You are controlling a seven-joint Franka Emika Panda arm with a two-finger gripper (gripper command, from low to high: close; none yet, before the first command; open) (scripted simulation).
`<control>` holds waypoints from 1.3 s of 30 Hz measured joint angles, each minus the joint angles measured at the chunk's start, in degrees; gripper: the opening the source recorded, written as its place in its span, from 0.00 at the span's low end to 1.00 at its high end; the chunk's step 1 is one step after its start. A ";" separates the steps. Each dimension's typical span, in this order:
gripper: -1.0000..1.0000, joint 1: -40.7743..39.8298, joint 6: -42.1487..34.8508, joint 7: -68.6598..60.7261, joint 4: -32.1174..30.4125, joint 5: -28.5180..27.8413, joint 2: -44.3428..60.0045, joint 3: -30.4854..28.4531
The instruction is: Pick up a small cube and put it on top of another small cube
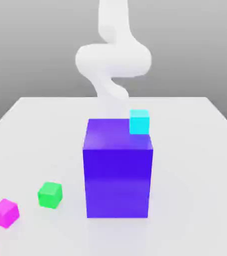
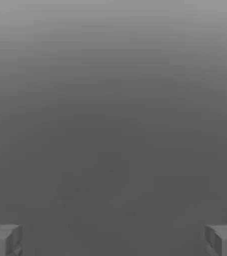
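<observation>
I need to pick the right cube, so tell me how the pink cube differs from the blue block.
Size: the pink cube is far smaller than the blue block.
Colour: the cube is magenta-pink, the block deep blue-purple.
Place: the cube sits near the exterior view's lower left corner, beside a green cube; the block stands in the middle of the table.
Both are plain, box-shaped and rest on the table.

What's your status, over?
Gripper open, holding nothing. Small magenta-pink cube on the table, untouched, beside green cube. Big blue-purple block stands mid-table, cyan cube on top of it.
</observation>
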 joint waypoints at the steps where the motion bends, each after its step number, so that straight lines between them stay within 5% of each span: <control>1: 0.50 -0.07 0.86 -0.67 -0.34 0.34 2.24 -1.12; 18: 0.50 -5.07 14.20 -14.50 -5.56 10.12 37.73 -16.61; 27: 0.50 -12.64 21.63 -20.89 -8.07 14.18 56.21 -18.49; 31: 0.50 -17.17 27.41 -25.16 -6.48 19.51 64.54 -13.56; 32: 0.00 -18.22 28.67 -26.01 -6.05 20.68 66.28 -12.29; 39: 0.00 -18.46 28.83 -26.10 -6.00 20.77 66.53 -12.03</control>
